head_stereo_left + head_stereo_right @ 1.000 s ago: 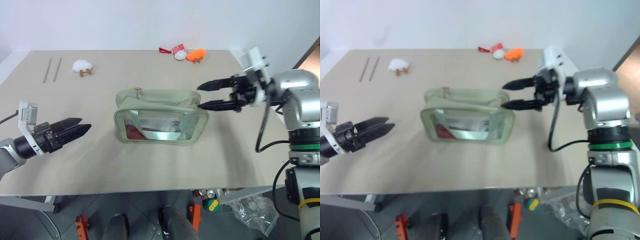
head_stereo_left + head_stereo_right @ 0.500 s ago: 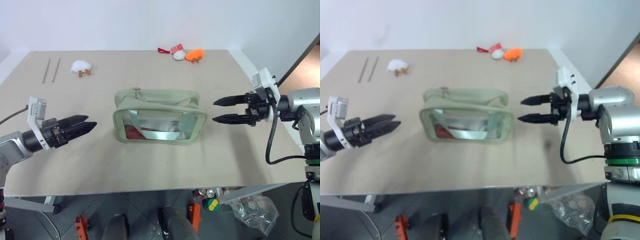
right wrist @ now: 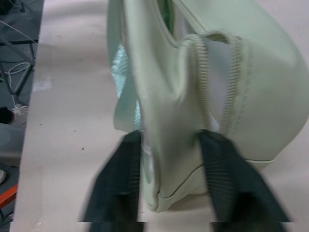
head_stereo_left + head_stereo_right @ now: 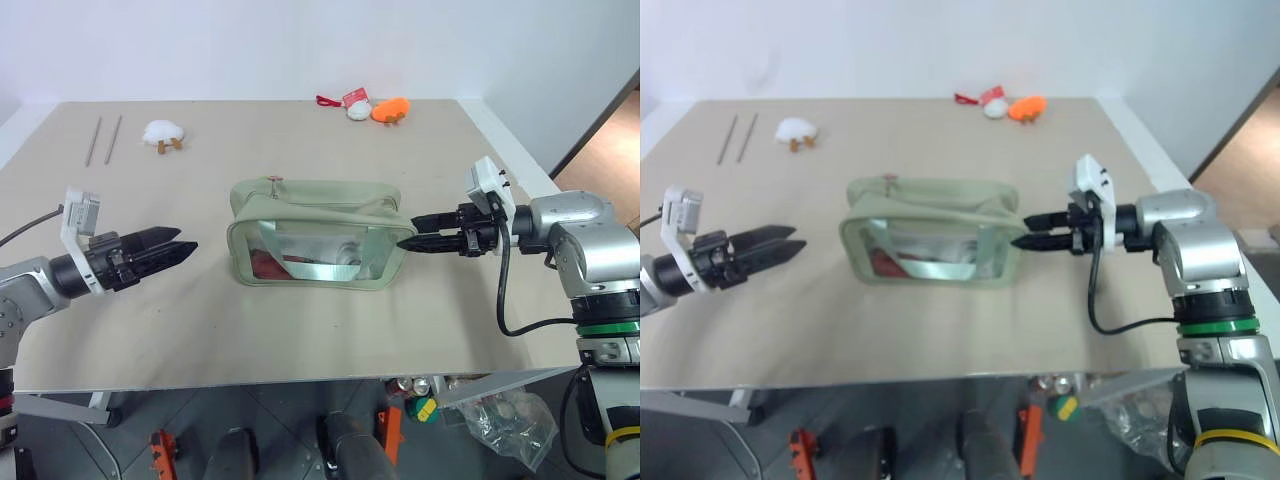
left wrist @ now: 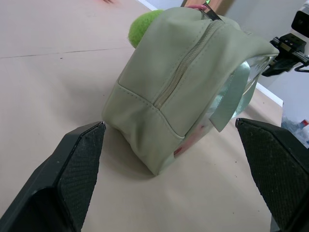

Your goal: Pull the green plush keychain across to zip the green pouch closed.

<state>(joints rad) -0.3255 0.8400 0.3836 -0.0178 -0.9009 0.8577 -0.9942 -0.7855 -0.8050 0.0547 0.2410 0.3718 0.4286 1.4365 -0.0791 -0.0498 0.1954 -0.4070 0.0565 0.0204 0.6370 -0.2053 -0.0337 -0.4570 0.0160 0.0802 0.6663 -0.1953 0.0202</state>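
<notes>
1. The green pouch (image 4: 320,236) stands upright in the middle of the worktop (image 4: 300,330); no brand or writing can be read on it.
2. The green plush keychain (image 5: 145,25) peeks out at the pouch's far side, by the zipper's left end.
3. The right end effector (image 4: 408,237) has its fingers narrowed, pinching the pouch's right end.
4. The left end effector (image 4: 180,244) hovers wide apart, off the pouch's left end, touching nothing.
5. A white plush toy (image 4: 164,133) and an orange plush toy (image 4: 391,109) lie near the far edge.
</notes>
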